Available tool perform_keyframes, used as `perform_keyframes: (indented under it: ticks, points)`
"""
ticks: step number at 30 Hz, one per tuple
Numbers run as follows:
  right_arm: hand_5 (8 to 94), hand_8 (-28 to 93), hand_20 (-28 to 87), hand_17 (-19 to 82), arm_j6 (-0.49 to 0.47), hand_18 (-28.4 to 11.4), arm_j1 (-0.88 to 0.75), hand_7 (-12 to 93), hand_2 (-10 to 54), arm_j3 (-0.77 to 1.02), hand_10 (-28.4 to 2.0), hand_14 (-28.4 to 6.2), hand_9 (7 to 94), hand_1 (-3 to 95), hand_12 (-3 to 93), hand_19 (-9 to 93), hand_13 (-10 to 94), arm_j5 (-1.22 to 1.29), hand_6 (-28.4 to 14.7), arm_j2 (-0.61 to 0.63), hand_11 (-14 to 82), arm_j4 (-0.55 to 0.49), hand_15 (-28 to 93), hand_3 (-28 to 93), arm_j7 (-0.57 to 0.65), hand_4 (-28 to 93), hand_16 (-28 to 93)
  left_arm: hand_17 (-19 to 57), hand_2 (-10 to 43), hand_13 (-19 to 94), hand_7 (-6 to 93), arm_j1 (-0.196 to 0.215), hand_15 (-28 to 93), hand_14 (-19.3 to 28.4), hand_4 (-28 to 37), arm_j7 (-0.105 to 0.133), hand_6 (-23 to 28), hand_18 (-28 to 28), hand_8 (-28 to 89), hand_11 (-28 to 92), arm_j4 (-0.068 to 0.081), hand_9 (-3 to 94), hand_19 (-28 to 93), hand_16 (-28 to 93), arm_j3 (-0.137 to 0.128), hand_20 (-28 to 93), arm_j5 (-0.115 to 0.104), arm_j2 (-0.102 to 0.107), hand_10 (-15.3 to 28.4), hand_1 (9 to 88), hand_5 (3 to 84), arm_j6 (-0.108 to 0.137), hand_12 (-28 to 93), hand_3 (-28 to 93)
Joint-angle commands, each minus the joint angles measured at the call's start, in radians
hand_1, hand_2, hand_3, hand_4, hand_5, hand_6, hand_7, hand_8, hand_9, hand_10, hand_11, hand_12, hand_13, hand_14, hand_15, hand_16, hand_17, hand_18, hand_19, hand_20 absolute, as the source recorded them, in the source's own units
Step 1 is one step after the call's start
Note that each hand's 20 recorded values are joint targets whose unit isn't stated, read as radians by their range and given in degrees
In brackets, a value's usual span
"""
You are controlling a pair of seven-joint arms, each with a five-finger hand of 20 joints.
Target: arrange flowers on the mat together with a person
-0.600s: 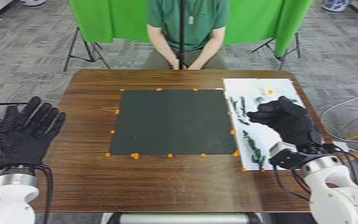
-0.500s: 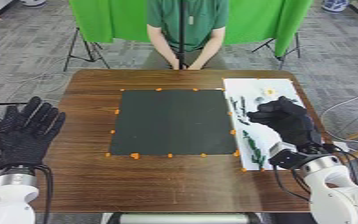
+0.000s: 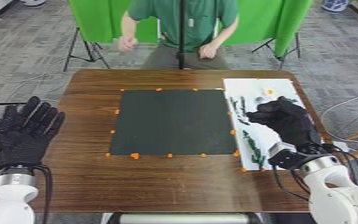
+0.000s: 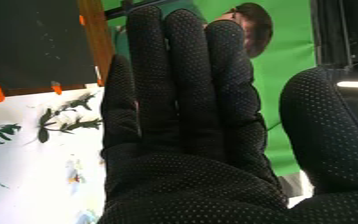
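Observation:
In the head view my left hand (image 3: 29,127) is open, palm up, off the left side of the table. My right hand (image 3: 286,120) is over the white sheet (image 3: 262,138) at the right, covering part of it. In the right wrist view that hand (image 4: 189,175) has straight fingers and holds nothing. Green stems (image 3: 253,149) and a pale flower with a yellow centre (image 3: 269,92) lie on the sheet. A leafy sprig (image 4: 69,119) rests on it in the right wrist view. The dark mat (image 3: 173,122) is bare.
Orange tape pieces (image 3: 135,155) mark the mat's edges on the brown table (image 3: 175,185). Across the table a person sits with one hand (image 3: 127,43) raised at the left and the other (image 3: 208,51) near the lap. A thin black pole stands in front of them.
The person's hands, together at the lap before, have parted; one has lifted toward the left and the other has shifted right. Both of my hands have stayed where they were.

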Motion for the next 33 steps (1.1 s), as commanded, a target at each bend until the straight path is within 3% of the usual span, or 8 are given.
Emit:
perform_keyframes:
  ticks: [1,9,18,28,33]
  points:
    - [64.2,-14,23,21,0.004,-16.4,-0.013,43,11.4,0.009,-12.3,-11.6,70.8,27.4,22.7,34,61,0.006,-0.4,-0.002,22.9,-0.002,35,72,-0.005,-23,24,-5.0,10.6,40,26.9,0.018,57,17.8,-28.3,0.006,6.7,15.4,-11,29,0.005,53.6,39,0,-0.003,19,-0.003,-0.005,16.9,35.9,55.4,-0.006,18,68]
    - [64.0,-14,23,21,-0.007,-16.3,-0.005,43,11.4,0.004,-12.3,-11.6,70.7,27.3,22.6,34,61,0.004,-0.4,-0.003,22.9,0.003,35,72,-0.004,-23,24,-5.0,10.7,40,27.0,0.017,57,17.7,-28.3,0.008,6.7,15.4,-11,29,0.011,53.6,39,0,-0.006,19,-0.004,-0.007,16.9,36.0,55.4,0.002,18,67]
    - [64.1,-14,23,21,-0.002,-16.3,-0.001,43,11.4,0.002,-12.4,-11.5,70.7,27.3,22.6,34,61,0.004,-0.5,0.003,22.9,0.004,35,72,-0.002,-23,24,-5.0,11.0,40,27.1,0.005,57,17.8,-28.3,-0.009,6.6,15.4,-11,29,0.015,53.5,39,0,-0.008,19,0.001,-0.002,16.9,36.1,55.4,0.0,18,67]
    - [64.1,-14,23,21,-0.008,-16.3,0.015,43,11.4,-0.01,-12.3,-11.6,70.9,27.3,22.7,34,61,0.003,-0.5,0.005,22.9,0.011,35,72,0.003,-23,24,-5.1,11.2,40,27.1,-0.008,57,17.6,-28.3,-0.008,6.6,15.4,-11,29,0.023,53.4,39,0,-0.006,19,0.0,0.007,16.8,36.0,55.2,-0.009,18,67]
    - [64.0,-14,23,21,-0.009,-16.3,0.02,43,11.4,-0.017,-12.4,-11.7,70.6,27.3,22.6,34,61,0.001,-0.5,0.005,22.9,0.011,35,72,-0.001,-23,24,-5.1,11.2,40,27.2,-0.001,58,17.7,-28.3,-0.007,6.6,15.4,-11,29,0.02,53.3,39,0,-0.008,19,-0.002,0.004,16.9,35.9,55.2,-0.006,18,67]
